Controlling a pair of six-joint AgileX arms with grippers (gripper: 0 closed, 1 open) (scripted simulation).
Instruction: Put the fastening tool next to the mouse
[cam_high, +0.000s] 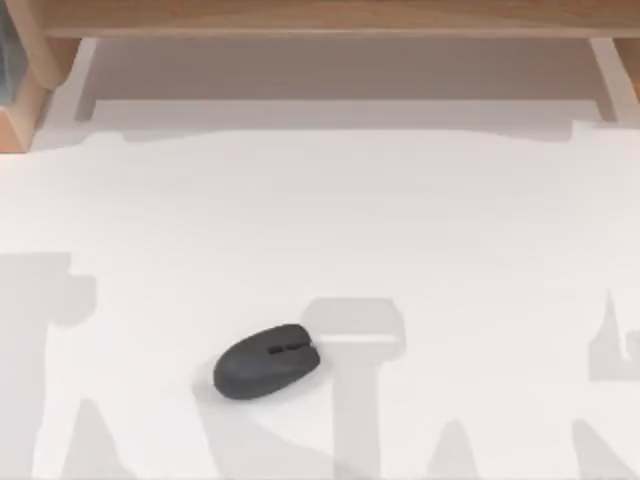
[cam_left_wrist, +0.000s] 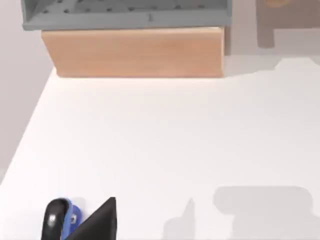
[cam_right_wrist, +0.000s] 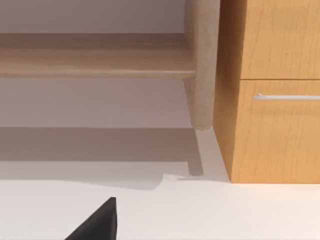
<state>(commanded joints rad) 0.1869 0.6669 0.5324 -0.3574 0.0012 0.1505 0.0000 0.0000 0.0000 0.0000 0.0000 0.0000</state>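
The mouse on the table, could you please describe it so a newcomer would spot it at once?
Start with the white table in the top view and look towards its near edge, slightly left of centre. The mouse lies there alone: a dark grey matte oval, with a scroll wheel and button seam on top.

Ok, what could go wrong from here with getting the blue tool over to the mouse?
1. The blue fastening tool sits at the edge of the left wrist view beside the left gripper. Whether it is gripped is unclear, so it may slip or be left behind.
2. The mouse lies loose on the white table, so a close set-down could nudge it.
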